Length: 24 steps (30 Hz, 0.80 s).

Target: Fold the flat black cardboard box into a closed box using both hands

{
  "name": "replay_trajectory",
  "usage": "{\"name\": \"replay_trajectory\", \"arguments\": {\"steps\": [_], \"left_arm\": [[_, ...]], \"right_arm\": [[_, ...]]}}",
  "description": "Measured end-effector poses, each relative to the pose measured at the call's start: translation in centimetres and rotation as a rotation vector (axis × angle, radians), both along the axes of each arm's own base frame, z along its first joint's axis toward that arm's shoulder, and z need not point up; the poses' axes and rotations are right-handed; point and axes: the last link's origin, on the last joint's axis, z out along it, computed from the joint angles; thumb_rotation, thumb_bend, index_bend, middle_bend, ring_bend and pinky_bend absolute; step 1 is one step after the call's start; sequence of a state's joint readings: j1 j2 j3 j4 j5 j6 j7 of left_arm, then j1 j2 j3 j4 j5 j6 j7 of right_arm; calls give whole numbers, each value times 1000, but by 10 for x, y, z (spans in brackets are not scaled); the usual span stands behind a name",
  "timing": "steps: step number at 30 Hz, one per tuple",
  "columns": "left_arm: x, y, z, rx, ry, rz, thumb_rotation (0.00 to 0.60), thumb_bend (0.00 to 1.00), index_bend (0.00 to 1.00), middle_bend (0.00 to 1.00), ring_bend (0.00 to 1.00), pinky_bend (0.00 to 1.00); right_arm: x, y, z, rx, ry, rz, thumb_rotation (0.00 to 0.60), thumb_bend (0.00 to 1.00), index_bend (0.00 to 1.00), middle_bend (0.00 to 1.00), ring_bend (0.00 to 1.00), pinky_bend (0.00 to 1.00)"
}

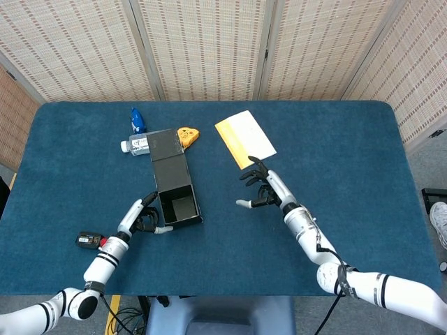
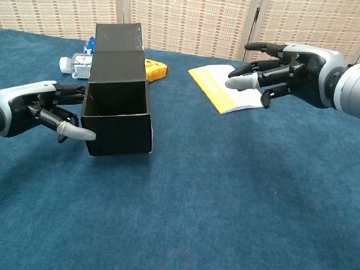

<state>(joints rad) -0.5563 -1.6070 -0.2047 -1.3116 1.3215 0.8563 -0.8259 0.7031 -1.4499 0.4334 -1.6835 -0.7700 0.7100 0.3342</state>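
The black cardboard box [image 2: 119,103] stood already raised into shape on the blue table [image 1: 349,153], its open mouth facing up and its far end up near the clear bottle [image 1: 137,143] and the yellow tape measure [image 1: 186,134]. It looked light and thin-walled: stiff along the panels, ready to bend at the creases, and likely to slide on the cloth if you pushed from 1 side only. Judged from that, the best holds were the 2 long side walls near the mouth, so the box stayed square while the flaps went in.

Your left hand [image 2: 42,112] sat at the left of the box, fingers curled at the left wall by the mouth and the thumb reaching along the bottom front corner; whether it truly gripped the wall could not be told. Your right hand [image 2: 279,72] hovered well to the right of the box, fingers spread and holding nothing, above the near edge of the yellow-and-white booklet [image 1: 244,138]. Left of the box, near the table's front edge, lay a small black-and-red object [image 1: 89,241].
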Motion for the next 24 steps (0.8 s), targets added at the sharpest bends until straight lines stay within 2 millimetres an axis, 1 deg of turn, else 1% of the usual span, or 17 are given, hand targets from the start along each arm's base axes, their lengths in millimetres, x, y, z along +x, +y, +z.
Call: {"name": "replay_trajectory", "arguments": {"steps": [5,8,10,14,18,24], "left_arm": [[0,-6,12,-16,5,-100,600,109,347,419,648,678],[2,-11,19,-21,2,-151,600,109,350,419,646,674],[6,-15,21,-25,-7,-174,600,109,352,419,645,671],[15,-21,23,-46,-14,-221,600,109,352,419,645,669],[22,-23,20,-64,3,-254,600,109,352,419,645,669],[31,-24,14,-78,18,-277,600,109,352,419,645,668]], "right_arm": [[3,2,-7,155,-198,-81,600,6,0,87,82,197],[7,0,-12,249,-332,-138,600,7,0,29,24,160],[11,-2,-15,307,-419,-172,600,5,0,8,6,152],[22,-7,-23,397,-551,-201,600,0,0,0,0,128],[33,-15,-30,475,-673,-203,600,0,0,0,0,126],[42,-30,-35,504,-766,-137,600,0,0,0,0,126]]}}
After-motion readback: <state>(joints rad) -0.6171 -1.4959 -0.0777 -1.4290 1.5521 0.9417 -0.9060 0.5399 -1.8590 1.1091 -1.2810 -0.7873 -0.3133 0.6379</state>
